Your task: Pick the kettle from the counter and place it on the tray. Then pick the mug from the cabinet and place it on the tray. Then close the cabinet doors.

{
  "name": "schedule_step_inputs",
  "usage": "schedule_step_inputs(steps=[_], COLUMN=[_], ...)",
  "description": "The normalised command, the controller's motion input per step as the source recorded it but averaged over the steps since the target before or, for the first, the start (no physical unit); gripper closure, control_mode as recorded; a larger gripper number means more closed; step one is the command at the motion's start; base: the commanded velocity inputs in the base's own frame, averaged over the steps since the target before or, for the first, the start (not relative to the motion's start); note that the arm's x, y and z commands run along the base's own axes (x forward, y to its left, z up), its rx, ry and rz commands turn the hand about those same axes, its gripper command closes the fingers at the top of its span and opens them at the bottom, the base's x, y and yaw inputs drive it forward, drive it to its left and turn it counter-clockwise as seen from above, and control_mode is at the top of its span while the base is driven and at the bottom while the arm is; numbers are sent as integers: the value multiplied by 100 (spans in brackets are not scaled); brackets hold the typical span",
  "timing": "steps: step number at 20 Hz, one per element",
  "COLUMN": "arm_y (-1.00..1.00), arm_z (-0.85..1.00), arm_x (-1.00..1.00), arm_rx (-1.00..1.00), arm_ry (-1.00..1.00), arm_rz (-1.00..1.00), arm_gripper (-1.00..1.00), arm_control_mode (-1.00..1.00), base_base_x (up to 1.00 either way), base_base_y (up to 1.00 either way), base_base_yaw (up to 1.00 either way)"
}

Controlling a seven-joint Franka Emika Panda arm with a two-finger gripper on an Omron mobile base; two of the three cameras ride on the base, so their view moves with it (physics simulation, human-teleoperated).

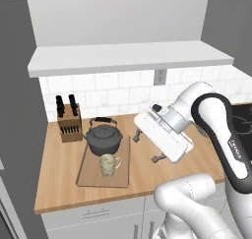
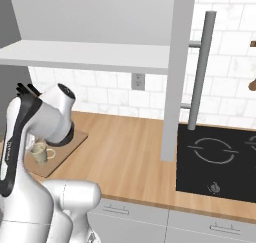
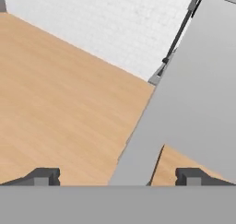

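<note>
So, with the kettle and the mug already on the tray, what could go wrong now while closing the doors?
1. The open claw points at the flat light grey cabinet door; it may strike the door's edge instead of pushing its face.
2. The small beige mug and the squat dark grey kettle sit on the light wooden tray, close beside the arm; a wide swing could knock them.

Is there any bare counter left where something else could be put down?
Yes: bare counter lies between the tray and the hob. The tray itself is crowded with the kettle and mug.
</note>
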Motion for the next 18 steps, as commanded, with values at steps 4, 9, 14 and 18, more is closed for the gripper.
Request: schedule_step_inputs(steps=[4,9,14,18], arm_y=[34,46,36,31], arm_z=[25,37,34,23], arm_x=[-23,-33,-52,-64], arm_rx=[4,9,28,33], arm_ry=[0,0,-3,-21], arm_rz=[30,27,3,-2], arm_gripper=[-100,-100,-100,-100], arm_control_mode=[-100,-100,-100,-100], base_base_x=[0,0,0,0], base_base_y=[0,0,0,0], base_base_yaw=[0,0,0,0])
